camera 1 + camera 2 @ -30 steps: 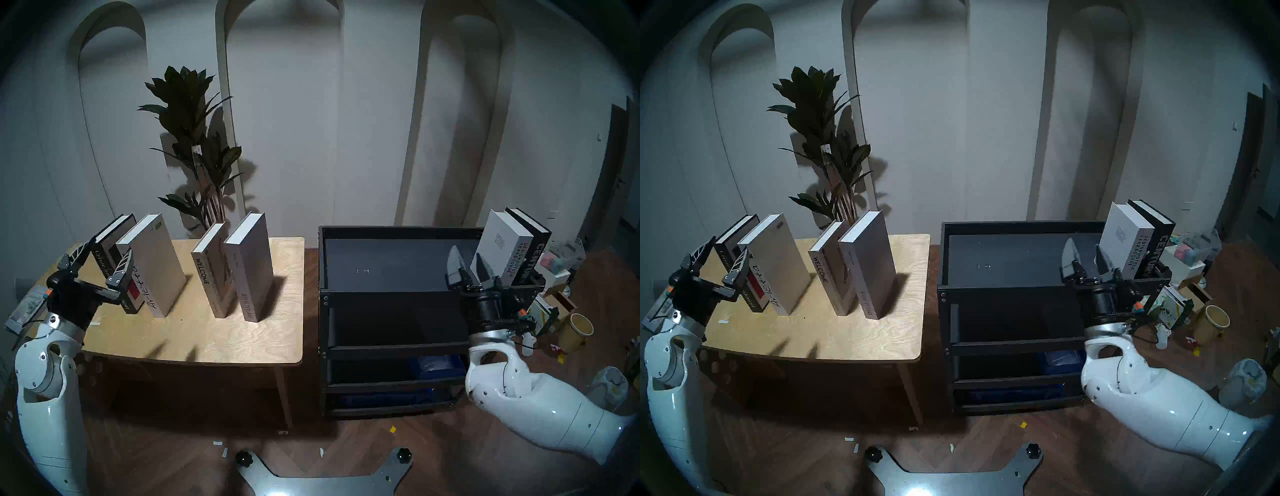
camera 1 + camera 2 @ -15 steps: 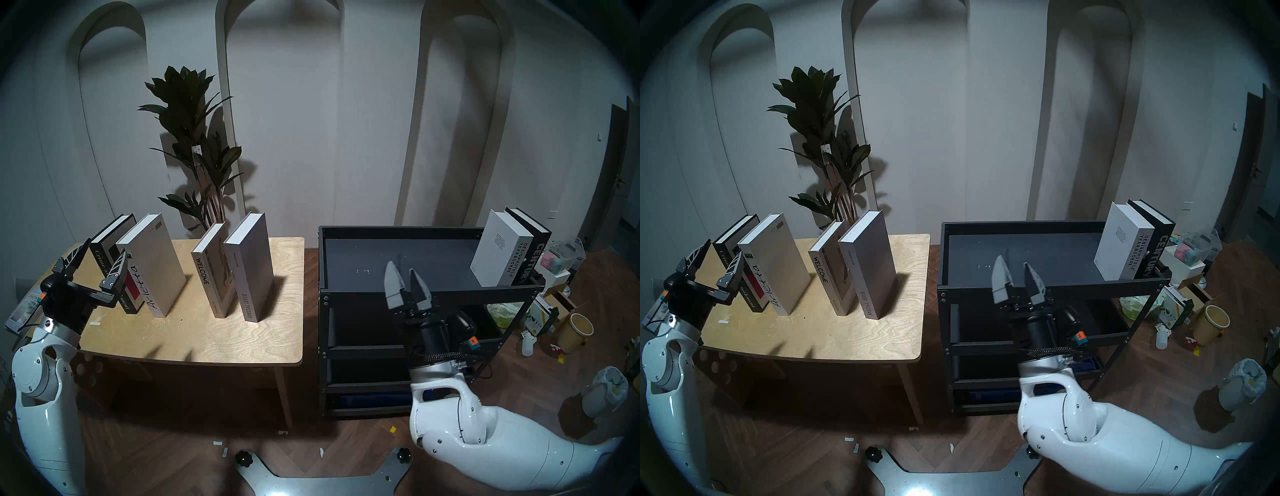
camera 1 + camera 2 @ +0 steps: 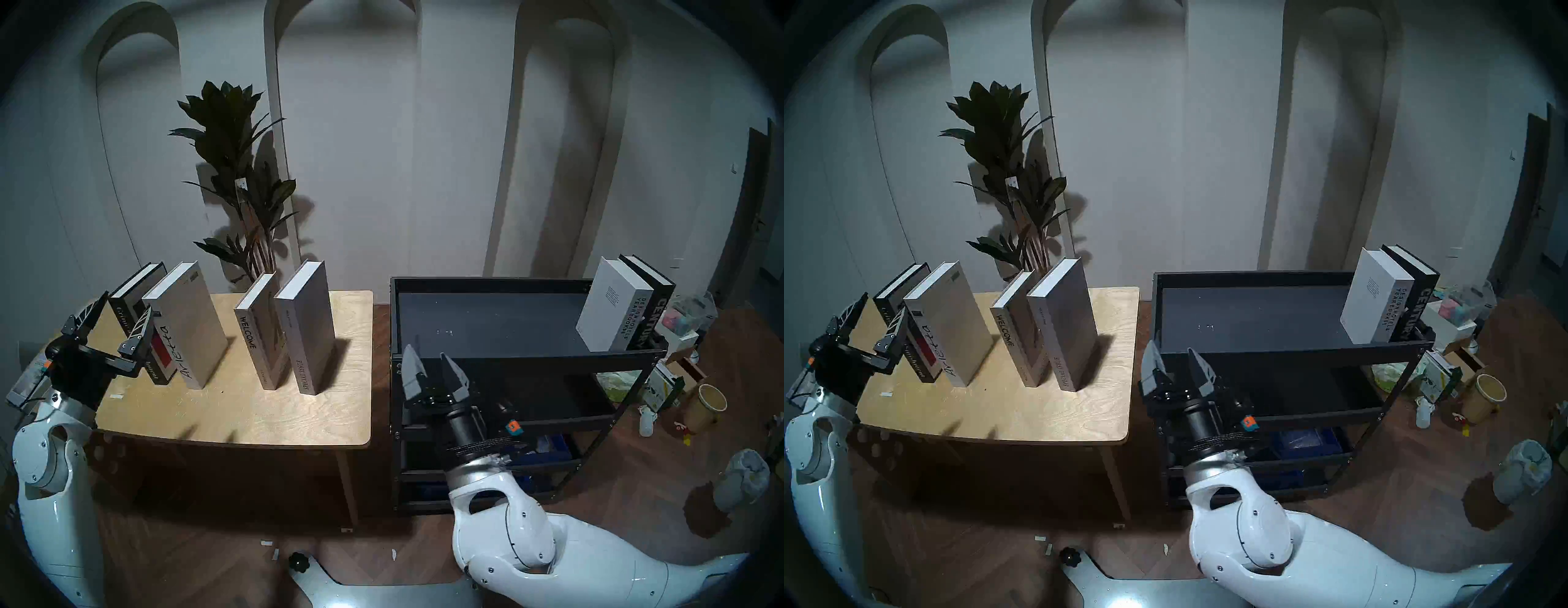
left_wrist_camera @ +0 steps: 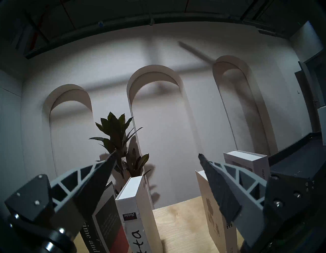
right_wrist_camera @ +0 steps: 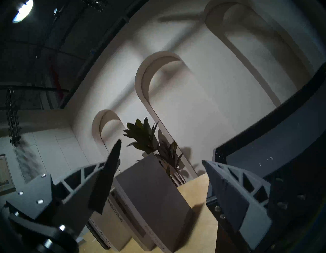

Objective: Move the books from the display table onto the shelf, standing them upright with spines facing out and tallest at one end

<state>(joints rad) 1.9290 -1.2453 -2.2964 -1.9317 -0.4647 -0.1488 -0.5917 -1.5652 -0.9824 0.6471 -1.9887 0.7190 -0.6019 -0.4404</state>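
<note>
- Since a second ago, the right gripper has swung from beside the two shelved books across the front of the shelf to its table-side corner, empty, while the left arm has barely shifted.
- At far left, the left gripper hovers with fingers spread wide around the black Crime and Punishment book, gripping nothing; whether a finger touches the cover cannot be told.
- Next along the display table stand Arietta, Welcome and Special Issue, all upright and leaning slightly.
- Between table and shelf, the right gripper has its jaws wide apart and points toward Special Issue, seen straight ahead in the right wrist view.
- To do this well, the judgement is to approach Special Issue square to its spine, close across both covers low down, and lift clear without nudging Welcome, just beside it.
- At far right, Designhotels Yearbook and Century stand on the shelf, touching, spines out.
</note>
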